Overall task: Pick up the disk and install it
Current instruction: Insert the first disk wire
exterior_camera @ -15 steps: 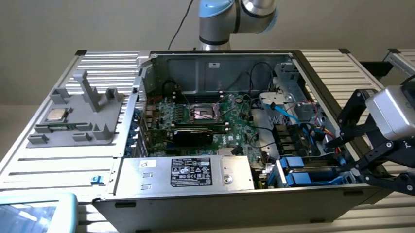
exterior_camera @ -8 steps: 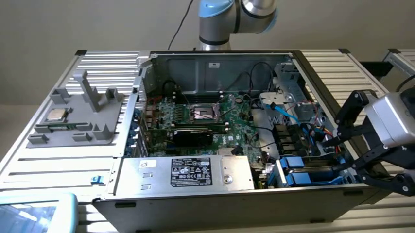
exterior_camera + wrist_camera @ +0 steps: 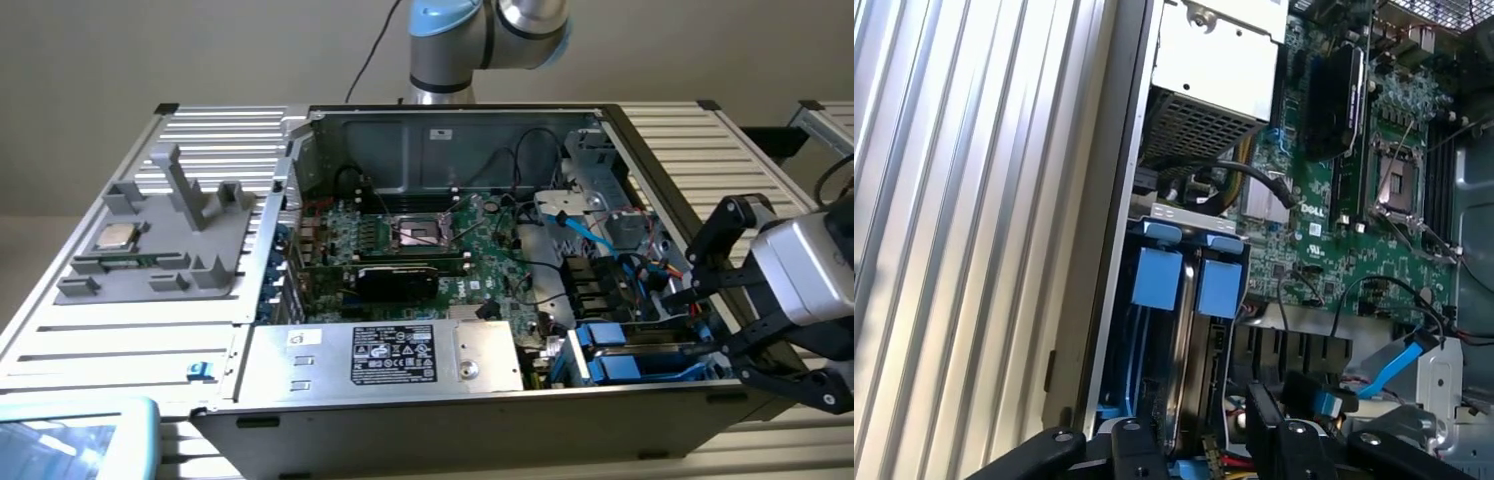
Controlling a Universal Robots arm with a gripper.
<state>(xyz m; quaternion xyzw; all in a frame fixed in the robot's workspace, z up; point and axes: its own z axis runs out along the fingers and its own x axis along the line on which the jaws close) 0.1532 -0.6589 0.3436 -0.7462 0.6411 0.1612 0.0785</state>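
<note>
Exterior view: black open computer case [image 3: 641, 150] lies on the ribbed aluminium surface [image 3: 134, 340], and the black-fingered gripper [image 3: 711, 320] hangs at the exterior view's right, just beside the case's drive bay.
Disk: the flat grey metal disk with its bright blue plastic frame [image 3: 627, 352] sits down in that bay, near the large silver box with a black label [image 3: 400, 355].
Wrist view: looking along the bay, square blue tabs [image 3: 1157, 278] face the camera and the gripper straddles the bay's end.
Jaws: partly closed, whether anything is clamped between them I cannot tell.
Step in hand: by my reading, work at the bay, with the disk lying in its slot.
Doing it well: stay square to the slot line, move straight along it, and keep off the case wall and the bright blue flat cable [image 3: 587, 230] close by.
Count: two blue-framed drives side by side, two tabs; which one is the task's I cannot tell. One silver box, one green motherboard [image 3: 501, 265], one small square silver processor chip [image 3: 114, 238].
</note>
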